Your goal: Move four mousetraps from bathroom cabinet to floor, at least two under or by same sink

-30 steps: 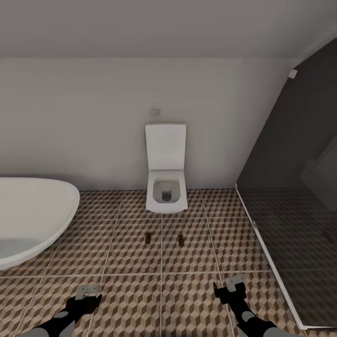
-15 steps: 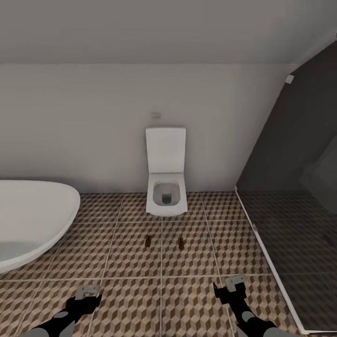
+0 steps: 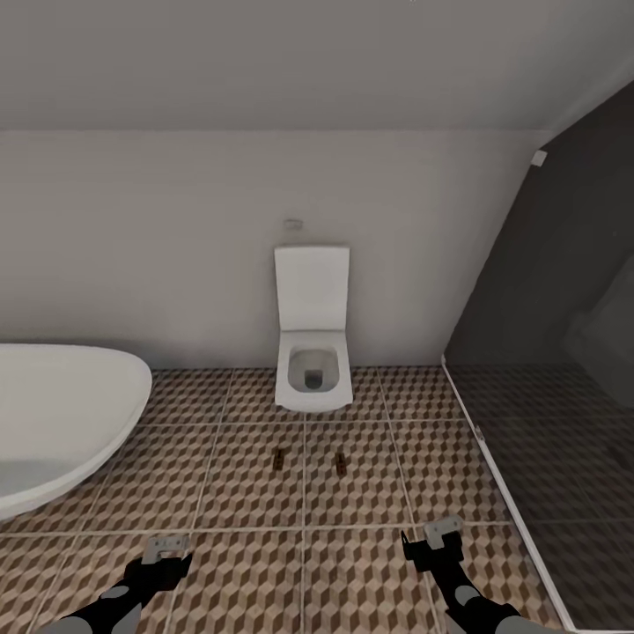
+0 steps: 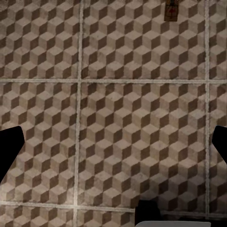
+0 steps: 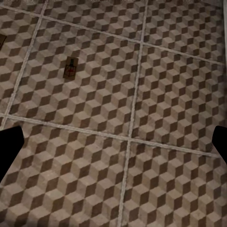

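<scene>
Two mousetraps are seen lying flat on the bathroom floor point(image 3: 238, 493), side by side but apart, in front of a white wall-hung toilet point(image 3: 310, 352) – the left mousetrap point(image 3: 279, 459) on one tile and the right mousetrap point(image 3: 339, 463) on the neighbouring tile, with a pale grout line between them. A red spot can be made out on the trap in the right wrist view point(image 5: 70, 69), and one trap is caught at the edge of the left wrist view point(image 4: 171, 10). A white oval bathtub point(image 3: 62, 414) is set at the left, and a dark glass shower screen point(image 3: 546, 352) stands at the right on a pale threshold. The left gripper point(image 3: 165, 553) and the right gripper point(image 3: 440, 534) are held high over the tiles, well short of the traps, and nothing is held in either – in both wrist views the dark fingertips point(image 4: 9, 151) point(image 5: 7, 144) sit far apart at the picture edges, so both pincers are spread wide
</scene>
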Controlling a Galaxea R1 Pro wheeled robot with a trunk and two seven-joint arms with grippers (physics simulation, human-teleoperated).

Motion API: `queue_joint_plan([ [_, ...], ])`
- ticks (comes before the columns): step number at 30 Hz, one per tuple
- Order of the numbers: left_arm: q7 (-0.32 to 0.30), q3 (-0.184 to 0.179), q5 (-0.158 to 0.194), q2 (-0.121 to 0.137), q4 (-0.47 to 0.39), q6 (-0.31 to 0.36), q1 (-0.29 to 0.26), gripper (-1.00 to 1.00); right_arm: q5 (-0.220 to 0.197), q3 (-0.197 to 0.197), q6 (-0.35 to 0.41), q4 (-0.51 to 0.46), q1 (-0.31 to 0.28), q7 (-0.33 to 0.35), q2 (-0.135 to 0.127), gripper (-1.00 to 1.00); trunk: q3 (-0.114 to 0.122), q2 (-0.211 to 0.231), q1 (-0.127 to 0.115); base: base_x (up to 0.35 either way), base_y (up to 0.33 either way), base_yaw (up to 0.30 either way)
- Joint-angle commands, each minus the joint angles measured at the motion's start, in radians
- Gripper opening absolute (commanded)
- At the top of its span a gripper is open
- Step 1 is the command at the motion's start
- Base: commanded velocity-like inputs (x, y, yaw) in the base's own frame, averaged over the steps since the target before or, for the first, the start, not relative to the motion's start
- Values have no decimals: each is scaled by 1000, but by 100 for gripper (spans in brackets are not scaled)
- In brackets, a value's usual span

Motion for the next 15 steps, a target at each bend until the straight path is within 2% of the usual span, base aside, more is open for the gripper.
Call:
queue_joint_plan([
  [1, -4, -7, 11, 0, 0, -1, 0, 100, -8, 9, -2, 0, 0, -2, 0, 100, 0, -2, 1, 0, 0, 0],
  [15, -4, -7, 11, -4, 0, -1, 0, 100, -8, 9, -2, 0, 0, -3, 0, 100, 20, -2, 1, 0, 0, 0],
])
